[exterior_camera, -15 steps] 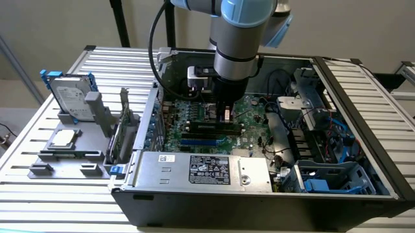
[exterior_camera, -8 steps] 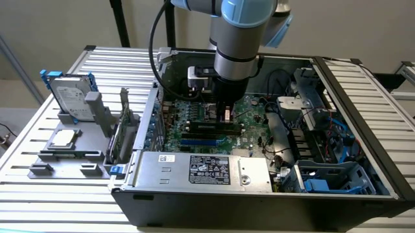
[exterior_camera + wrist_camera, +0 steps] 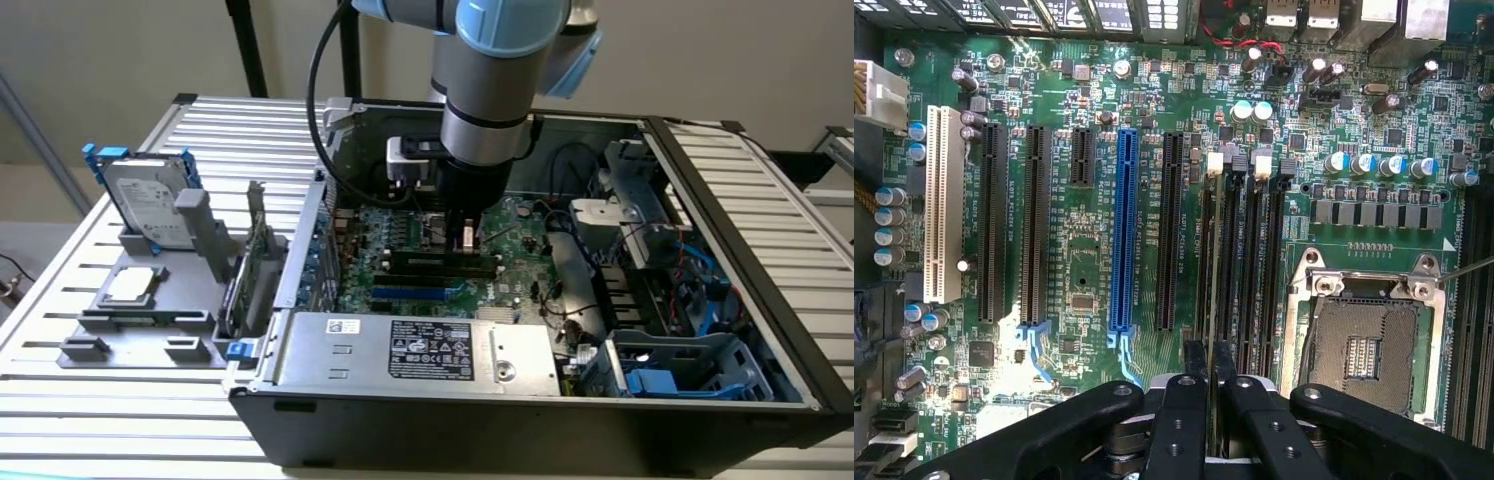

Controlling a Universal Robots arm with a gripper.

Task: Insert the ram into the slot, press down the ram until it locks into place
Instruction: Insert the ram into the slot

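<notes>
Thin flat green ram strip (image 3: 1211, 310), edge-on, clamped in the black two-finger gripper (image 3: 1210, 358), right over a long narrow black memory slot (image 3: 1214, 200) (seated or not: can't tell). I'd keep it square and push straight down, both ends even. Exterior view: long blue slot (image 3: 416, 293) at the gripper's 7 o'clock, silver power-supply box (image 3: 414, 348) at 6. Square metal processor socket (image 3: 1364, 350) sits beside the slots, probably clear.

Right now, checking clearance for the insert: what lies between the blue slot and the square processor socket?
In the wrist view: one long black expansion slot, then the parallel black memory slots, between the blue slot and the processor socket.
</notes>
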